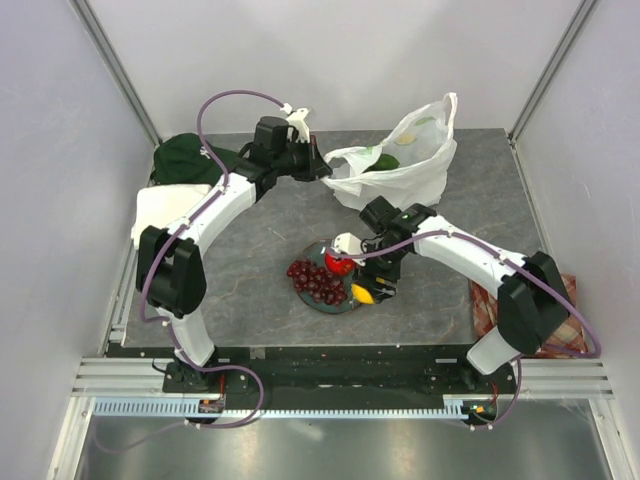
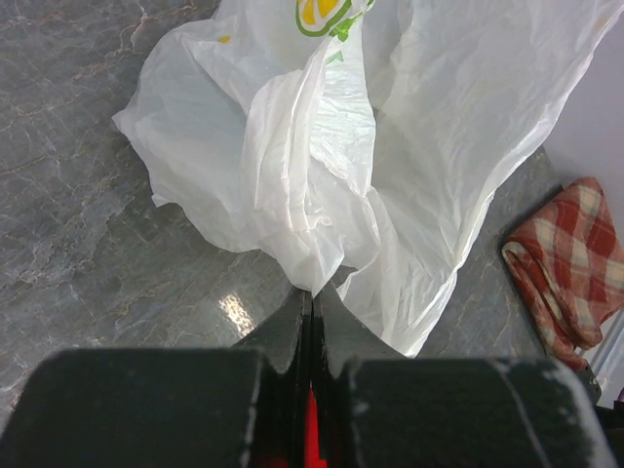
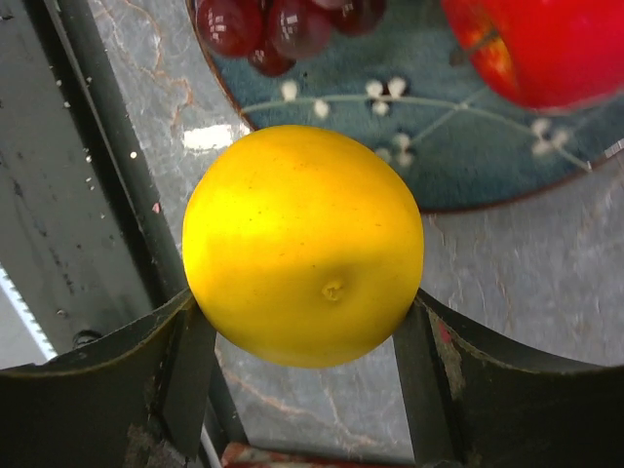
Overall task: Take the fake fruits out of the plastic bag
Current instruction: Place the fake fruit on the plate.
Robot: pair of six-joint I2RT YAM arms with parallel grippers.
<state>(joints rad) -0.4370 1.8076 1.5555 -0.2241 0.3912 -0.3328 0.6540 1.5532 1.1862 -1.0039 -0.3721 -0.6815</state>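
- The left end effector (image 2: 310,304) is pinched together on the plastic bag (image 2: 322,166) edge.
- The right end effector (image 3: 304,331) is clamped on the yellow fruit (image 3: 302,224), over the plate (image 3: 468,166) rim.
- Bag and plate lie apart on the bench (image 1: 250,250).

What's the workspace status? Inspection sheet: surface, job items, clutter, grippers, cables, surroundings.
Surface: grey marbled table, glossy.
Job's things: plastic bag at the back, green piece inside; grape bunch and red apple on plate; yellow fruit at the plate's rim.
Clutter: green cap far left; checked cloth near right.
Grippers: left gripper shut on a bag fold; right gripper shut on the yellow fruit.
Cables: purple cable along each arm, no snag seen.
Surroundings: white walls, aluminium frame rails.
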